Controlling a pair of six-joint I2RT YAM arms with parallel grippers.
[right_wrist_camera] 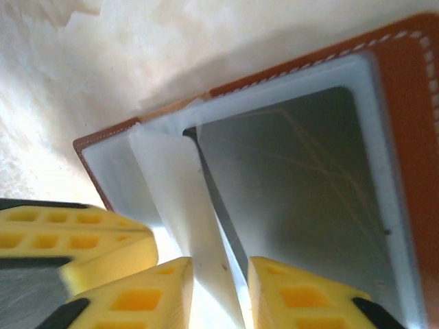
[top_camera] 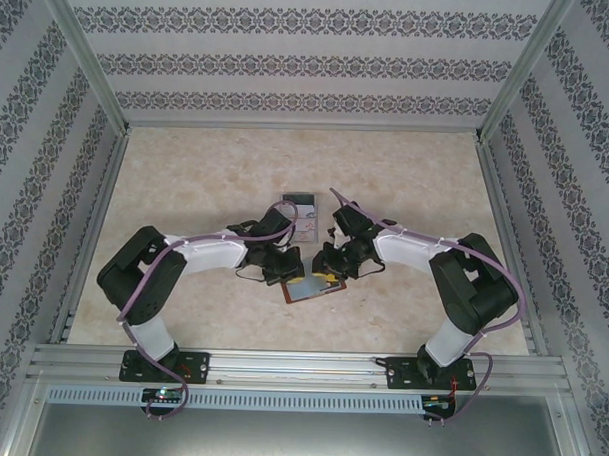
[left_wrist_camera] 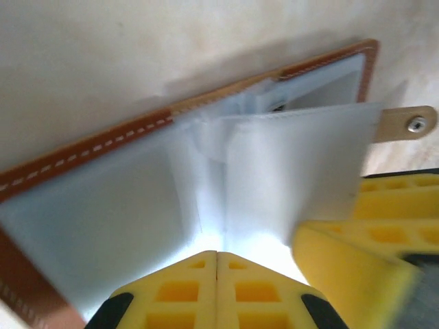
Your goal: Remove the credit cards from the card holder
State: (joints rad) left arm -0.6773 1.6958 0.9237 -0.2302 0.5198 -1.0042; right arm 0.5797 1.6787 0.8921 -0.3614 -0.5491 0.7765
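Boxed in on three sides by patterned walls [top_camera: 290, 67], alu rail [top_camera: 300, 363] along the near edge. Plenty of bare table [top_camera: 186, 174] far, L and R; tight only at centre, w/ both arms crowding in. Lying open there, between the two: card holder [top_camera: 308, 287], brown stitched rim outward, pale lining up. Over left part of lining: left gripper [left_wrist_camera: 217, 259], pads pressed together (pinching a layer or not, can't tell). Over right part: right gripper [right_wrist_camera: 219, 277], fingers [right_wrist_camera: 295, 295] slightly apart w/ upright pale flap [right_wrist_camera: 175, 199] in the gap; clamped or just straddling, can't tell. Snap tab [left_wrist_camera: 405, 123] sticking out past the rim. Flat on table just beyond both grippers, apart from the holder: credit cards [top_camera: 297, 212].
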